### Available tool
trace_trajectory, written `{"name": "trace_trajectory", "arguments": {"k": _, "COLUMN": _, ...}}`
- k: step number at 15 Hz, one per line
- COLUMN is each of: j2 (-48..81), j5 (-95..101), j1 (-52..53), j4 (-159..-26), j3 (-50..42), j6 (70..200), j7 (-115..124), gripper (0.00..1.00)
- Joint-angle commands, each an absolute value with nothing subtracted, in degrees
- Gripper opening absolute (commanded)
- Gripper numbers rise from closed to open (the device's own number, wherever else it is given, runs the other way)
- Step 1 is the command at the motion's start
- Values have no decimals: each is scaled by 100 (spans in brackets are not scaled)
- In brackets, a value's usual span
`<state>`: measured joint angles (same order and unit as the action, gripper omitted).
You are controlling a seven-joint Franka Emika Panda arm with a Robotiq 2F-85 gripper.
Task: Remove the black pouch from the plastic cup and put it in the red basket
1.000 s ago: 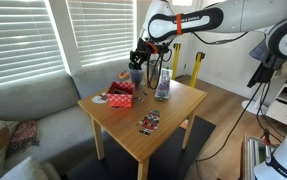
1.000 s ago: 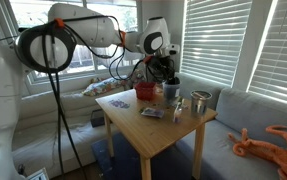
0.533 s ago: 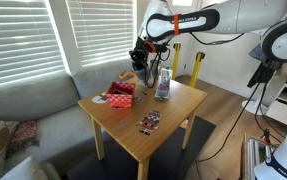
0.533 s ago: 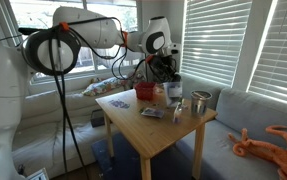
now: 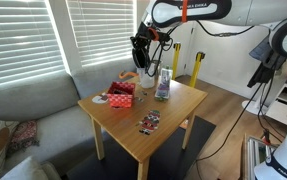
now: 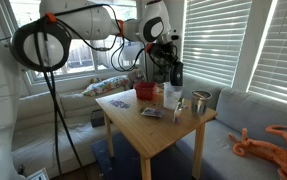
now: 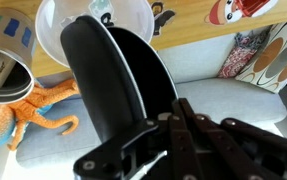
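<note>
**Pouch held up over the cup, basket waiting beside it**

In the wrist view the gripper [image 7: 173, 112] fills the lower frame, its fingers drawn together on the upper end of the black pouch [image 7: 118, 90]; the jaws are nearly closed, with only the fabric between them. The pouch hangs stiff below the fingers, a long dark shape pointing at the mouth of the plastic cup [image 7: 58, 25]; the cup's white rim shows round its far end. Whether the tip has cleared the rim cannot be told from here. Beyond the cup lies the wooden table [image 7: 188, 30]; off its edge are a grey sofa [image 7: 223, 95] and an orange octopus toy [image 7: 23, 105].

In both exterior views the arm reaches in over the table's far side, and the pouch [image 5: 140, 58] dangles upright from the gripper. In an exterior view the pouch's lower end [image 6: 175, 78] sits just above the cup [image 6: 172, 96]. The red basket [image 5: 121, 93] stands on the table just beside the cup, apart from the pouch; behind it all, white blinds [image 5: 23, 40] cover the windows.
</note>
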<state>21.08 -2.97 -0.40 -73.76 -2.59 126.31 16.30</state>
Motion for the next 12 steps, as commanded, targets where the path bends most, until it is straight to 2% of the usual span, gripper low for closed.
{"name": "trace_trajectory", "arguments": {"k": 1, "j2": 1870, "j5": -605, "j1": -131, "j4": -7455, "j3": -179, "j6": 12640, "j7": 1577, "gripper": 1}}
{"name": "trace_trajectory", "arguments": {"k": 12, "j2": 268, "j5": -2605, "j1": -143, "j4": -8510, "j3": 190, "j6": 12723, "j7": -612, "gripper": 1}}
